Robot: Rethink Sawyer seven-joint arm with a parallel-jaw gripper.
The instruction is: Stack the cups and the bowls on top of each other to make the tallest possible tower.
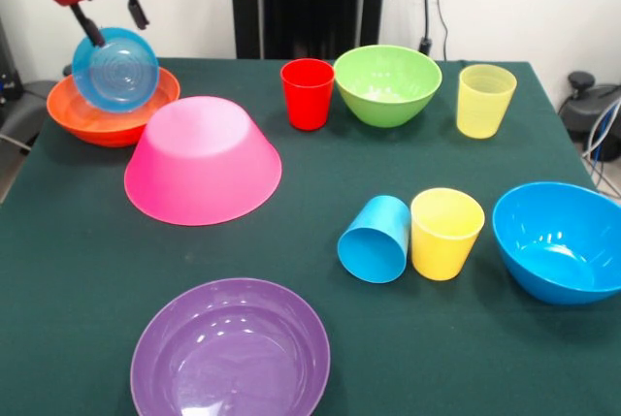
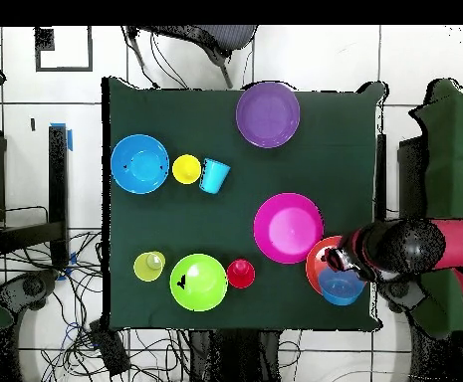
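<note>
The red and black claw (image 1: 110, 9) was open at the rim of the small translucent blue plastic bowl (image 1: 115, 69). The bowl was tilted on edge, its mouth facing the front camera, and rested leaning in the large glossy orange plastic bowl (image 1: 82, 117). The orange bowl stood upright at a corner of the dark green bench (image 1: 320, 174).

The large pink plastic bowl (image 1: 203, 159) sat upside down just beside the orange bowl, with nothing on top of it. The large purple plastic bowl (image 1: 230, 351) stood upright at the bench edge nearest the front camera.

The red plastic cup (image 1: 308, 93) stood upright just beside the medium green plastic bowl (image 1: 387, 83). The pale translucent yellow cup (image 1: 485, 100) stood upright near the green bowl's other side.

The blue plastic cup (image 1: 374, 239) lay on its side, touching the upright opaque yellow cup (image 1: 446, 233). The medium blue plastic bowl (image 1: 562, 240) stood upright near the yellow cup.

In the overhead view, the arm (image 2: 414, 249) reached over the bench corner, with the small blue bowl (image 2: 341, 286) overlapping the orange bowl (image 2: 318, 261).
</note>
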